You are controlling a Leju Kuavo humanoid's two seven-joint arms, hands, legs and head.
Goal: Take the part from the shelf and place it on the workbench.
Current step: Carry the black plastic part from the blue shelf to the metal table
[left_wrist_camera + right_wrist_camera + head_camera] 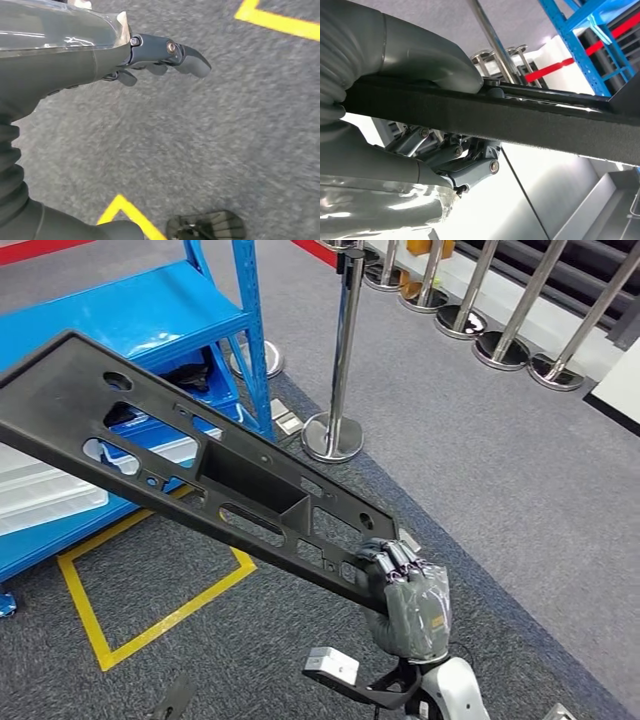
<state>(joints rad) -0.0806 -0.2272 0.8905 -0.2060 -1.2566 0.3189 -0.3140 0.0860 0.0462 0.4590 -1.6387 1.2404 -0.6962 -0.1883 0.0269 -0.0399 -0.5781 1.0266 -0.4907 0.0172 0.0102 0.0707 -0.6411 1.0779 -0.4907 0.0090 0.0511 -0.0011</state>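
Black plastic part, gripped at its near end by my right hand, stretches back toward the blue shelf; my left hand hangs empty, fingers apart.

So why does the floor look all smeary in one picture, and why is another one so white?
Left wrist view: the grey carpet is streaked by motion blur, though the left hand looks sharp. Right wrist view: bright glare washes out the background behind the black part. Head view: evenly lit and sharp.

Demo hall; blue shelf; stanchions; carpet
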